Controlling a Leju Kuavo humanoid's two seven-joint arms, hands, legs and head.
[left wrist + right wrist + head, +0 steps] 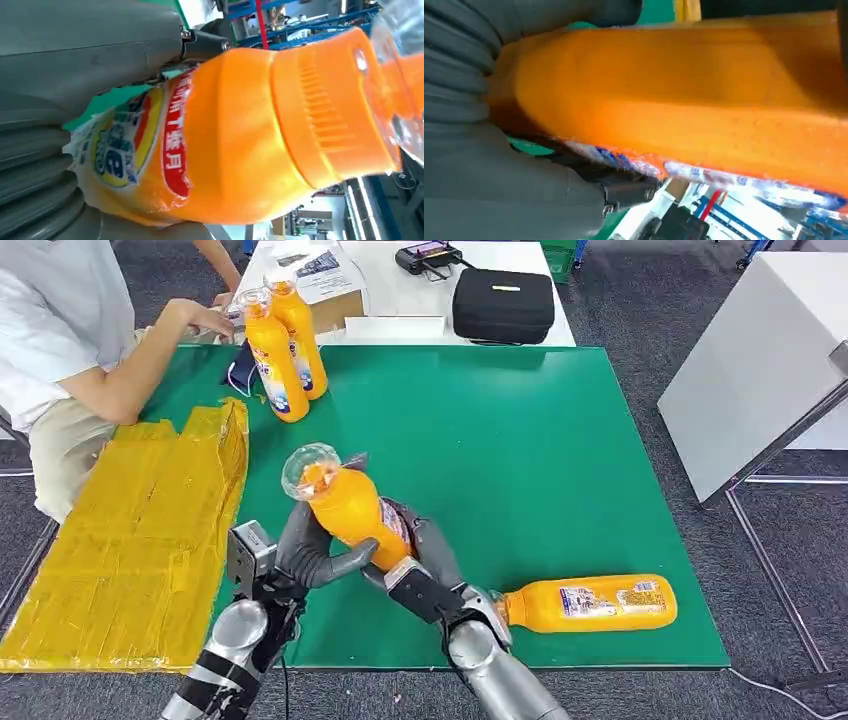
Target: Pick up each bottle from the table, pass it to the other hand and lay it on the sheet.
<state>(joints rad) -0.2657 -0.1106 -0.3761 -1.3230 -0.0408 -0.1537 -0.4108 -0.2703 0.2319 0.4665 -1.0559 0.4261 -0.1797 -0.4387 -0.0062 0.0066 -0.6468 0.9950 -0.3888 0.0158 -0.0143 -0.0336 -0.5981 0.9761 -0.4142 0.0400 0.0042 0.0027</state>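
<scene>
While both hands clasp the orange plastic bottle with the clear cap (350,508) above the green table (560,440), the step in hand looks like the pass itself. The left hand (315,550) wraps its upper body; the right hand (425,555) grips it from the other side. Next, I judge, the right must let go before the left carries it to the yellow sheet (130,540). Another orange bottle (590,603) lies near the table's front edge.
</scene>
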